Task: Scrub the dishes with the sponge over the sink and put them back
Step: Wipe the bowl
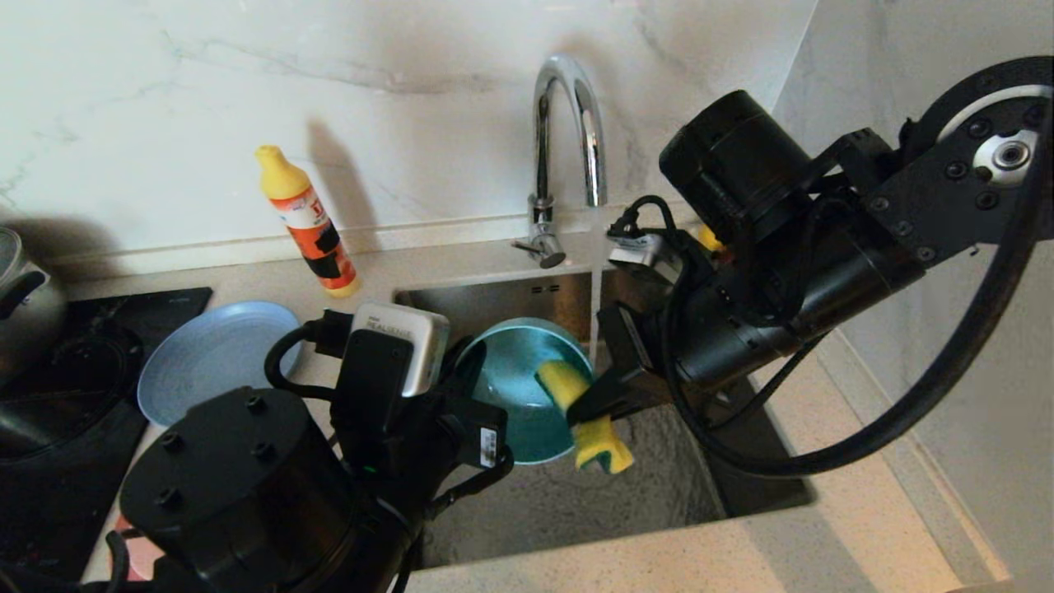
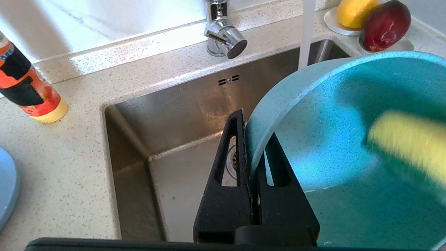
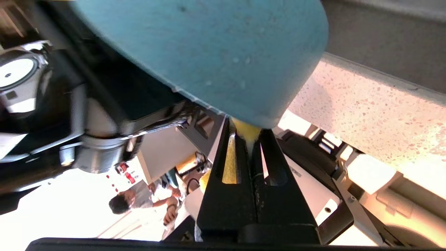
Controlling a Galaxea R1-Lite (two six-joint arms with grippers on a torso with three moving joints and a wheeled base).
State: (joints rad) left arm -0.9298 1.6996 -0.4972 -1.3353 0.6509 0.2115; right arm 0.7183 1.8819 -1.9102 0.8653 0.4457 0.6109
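Observation:
The teal bowl (image 1: 515,387) hangs tilted over the steel sink (image 1: 576,502), its opening turned toward the right arm. My left gripper (image 2: 254,139) is shut on the bowl's rim (image 2: 278,101), one finger inside and one outside. My right gripper (image 1: 601,395) is shut on the yellow sponge (image 1: 605,449), whose upper end lies against the bowl's inner wall. In the right wrist view the sponge (image 3: 244,127) is pinched between the fingers just under the bowl (image 3: 216,52). A grey-blue plate (image 1: 206,354) lies on the counter to the left.
Water runs from the chrome faucet (image 1: 568,107) into the sink behind the bowl. An orange detergent bottle (image 1: 309,222) stands at the back left. A steel pot (image 1: 25,305) sits on the black hob (image 1: 82,395). A white fruit dish (image 2: 334,24) is at the sink's back right.

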